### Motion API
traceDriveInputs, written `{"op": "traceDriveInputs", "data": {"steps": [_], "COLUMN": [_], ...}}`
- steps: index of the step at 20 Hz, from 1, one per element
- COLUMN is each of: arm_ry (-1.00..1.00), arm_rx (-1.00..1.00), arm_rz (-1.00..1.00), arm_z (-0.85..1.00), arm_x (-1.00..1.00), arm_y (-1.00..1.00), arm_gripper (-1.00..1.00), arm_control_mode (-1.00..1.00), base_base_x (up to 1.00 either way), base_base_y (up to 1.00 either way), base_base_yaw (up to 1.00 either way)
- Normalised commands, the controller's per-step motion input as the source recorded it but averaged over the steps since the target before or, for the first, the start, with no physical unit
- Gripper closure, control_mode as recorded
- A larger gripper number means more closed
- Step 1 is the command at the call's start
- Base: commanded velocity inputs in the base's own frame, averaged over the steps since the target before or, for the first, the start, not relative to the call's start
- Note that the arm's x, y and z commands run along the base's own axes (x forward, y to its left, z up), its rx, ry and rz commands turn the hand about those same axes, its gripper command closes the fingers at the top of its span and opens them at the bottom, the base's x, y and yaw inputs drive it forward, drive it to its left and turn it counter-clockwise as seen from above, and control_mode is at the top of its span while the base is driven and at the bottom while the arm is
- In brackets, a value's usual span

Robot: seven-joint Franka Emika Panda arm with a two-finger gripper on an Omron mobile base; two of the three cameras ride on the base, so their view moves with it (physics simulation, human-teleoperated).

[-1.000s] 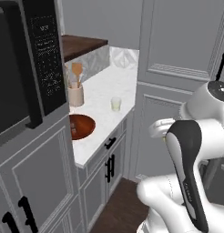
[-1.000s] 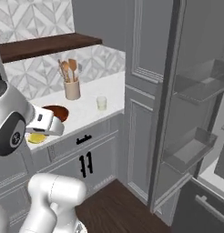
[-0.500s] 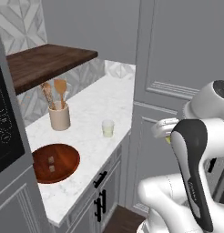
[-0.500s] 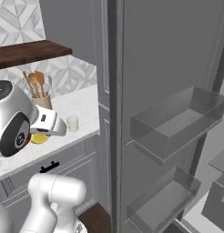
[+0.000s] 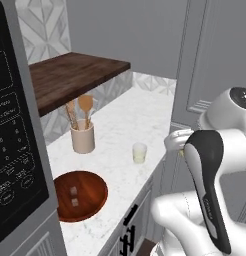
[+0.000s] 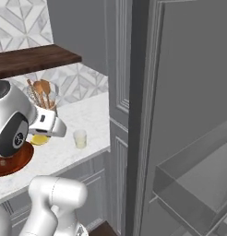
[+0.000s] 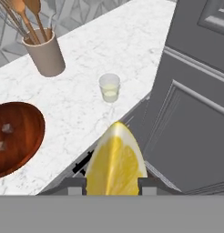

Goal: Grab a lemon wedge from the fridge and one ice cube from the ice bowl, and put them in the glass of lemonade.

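On the marble counter (image 7: 132,50), the wooden ice bowl (image 7: 16,136) apparently holds two ice cubes (image 7: 7,129); right of it stands the glass of lemonade (image 7: 109,87). The gripper (image 7: 112,184) pinches the lemon wedge (image 7: 116,161) off the counter's edge.

Microwave keypad (image 5: 12,165): pale button labels and digits present, too blurred to read. Small pale mark on the arm's dark forearm cover (image 5: 209,205): illegible. No other text legible.
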Motion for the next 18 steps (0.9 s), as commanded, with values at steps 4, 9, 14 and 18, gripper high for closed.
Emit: {"op": "traceDriveInputs", "data": {"steps": [4, 9, 14, 18], "arm_ry": [0.00, 0.00, 0.00, 0.00], "arm_rx": [0.00, 0.00, 0.00, 0.00], "arm_rz": [0.00, 0.00, 0.00, 0.00], "arm_z": [0.00, 0.00, 0.00, -0.05], "arm_x": [0.00, 0.00, 0.26, 1.00], "arm_y": [0.00, 0.00, 0.00, 0.03], "arm_gripper": [1.00, 1.00, 1.00, 1.00], "arm_control_mode": [1.00, 1.00, -1.00, -1.00], "base_base_x": [0.62, 0.00, 0.00, 0.00], "base_base_y": [-0.11, 0.00, 0.00, 0.00], "base_base_yaw": [0.07, 0.00, 0.00, 0.00]}}
